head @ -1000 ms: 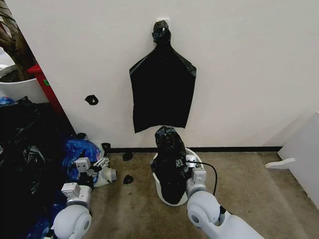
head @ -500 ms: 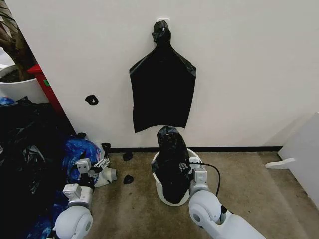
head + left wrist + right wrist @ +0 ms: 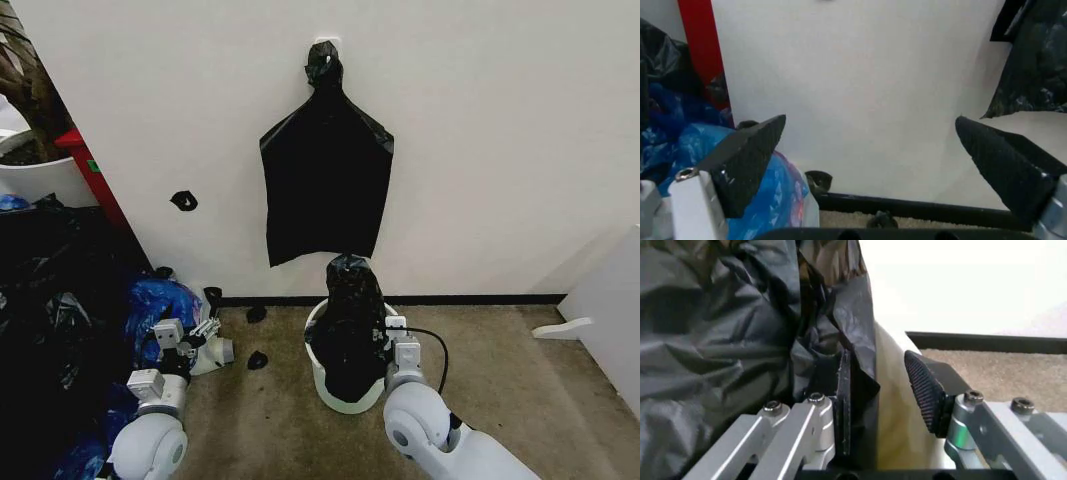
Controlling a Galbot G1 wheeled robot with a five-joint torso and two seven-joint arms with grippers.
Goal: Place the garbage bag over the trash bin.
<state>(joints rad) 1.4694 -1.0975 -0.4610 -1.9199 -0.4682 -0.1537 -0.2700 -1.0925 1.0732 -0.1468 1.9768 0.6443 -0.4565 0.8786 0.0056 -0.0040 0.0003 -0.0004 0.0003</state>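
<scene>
Glossy, crumpled garbage bag (image 3: pixel 347 325) bulges from trash bin (image 3: pixel 322 385); right hand (image 3: pixel 881 390) straddles its rim, unclenched.

Your right gripper (image 3: pixel 883 395) reaches forward, low and level, its jaws parted with the bag edge and bin wall between them. Your left gripper (image 3: pixel 870 150) hangs idle at the left, jaws spread wide, nothing between them.

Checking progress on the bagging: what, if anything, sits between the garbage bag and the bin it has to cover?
Nothing visible. The garbage bag already hangs into the bin, and the right gripper straddles the rim, open, with bag film against one finger. The left gripper is open, off beside the blue bag.
</scene>
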